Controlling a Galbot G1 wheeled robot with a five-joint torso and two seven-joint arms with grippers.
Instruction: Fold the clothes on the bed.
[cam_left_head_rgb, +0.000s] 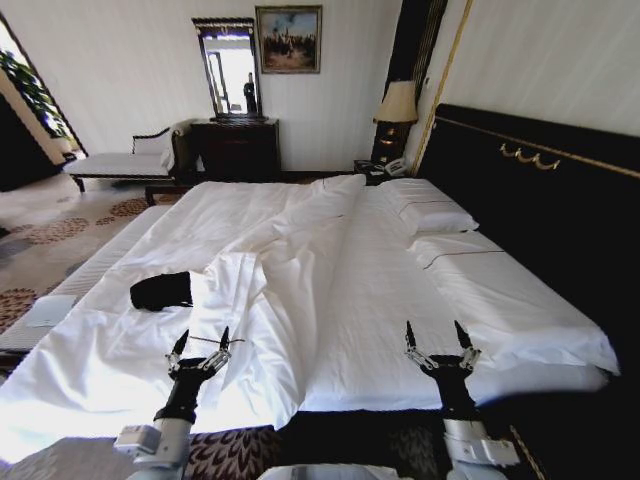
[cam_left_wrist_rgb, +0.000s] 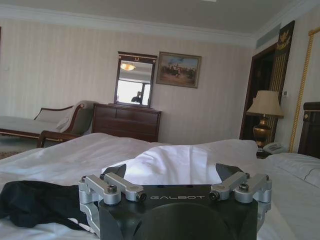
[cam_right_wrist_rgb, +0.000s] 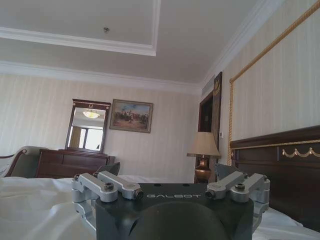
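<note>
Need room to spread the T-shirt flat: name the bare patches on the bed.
Free: the smooth sheet between the rumpled duvet and the pillows, ahead of the open right pincer. Crowded: the near left of the bed, where the bunched T-shirt lies on the duvet, beyond the open left pincer.

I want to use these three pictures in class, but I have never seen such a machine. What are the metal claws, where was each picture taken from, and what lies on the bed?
The claws are the two grippers of a wheeled robot with two arms. The wide picture comes from a camera on its head, looking down at the bed. There the left gripper and the right gripper hover above the near edge of the bed, both open and holding nothing. The other two pictures come from cameras on the wrists, each looking out over its own gripper: the left gripper and the right gripper.

On the white duvet lies one small dark bundle, the clothes, bunched up and unfolded, just beyond the left gripper. Pillows lie by the headboard. Against the far wall stand a dresser with a mirror and a lamp.
</note>
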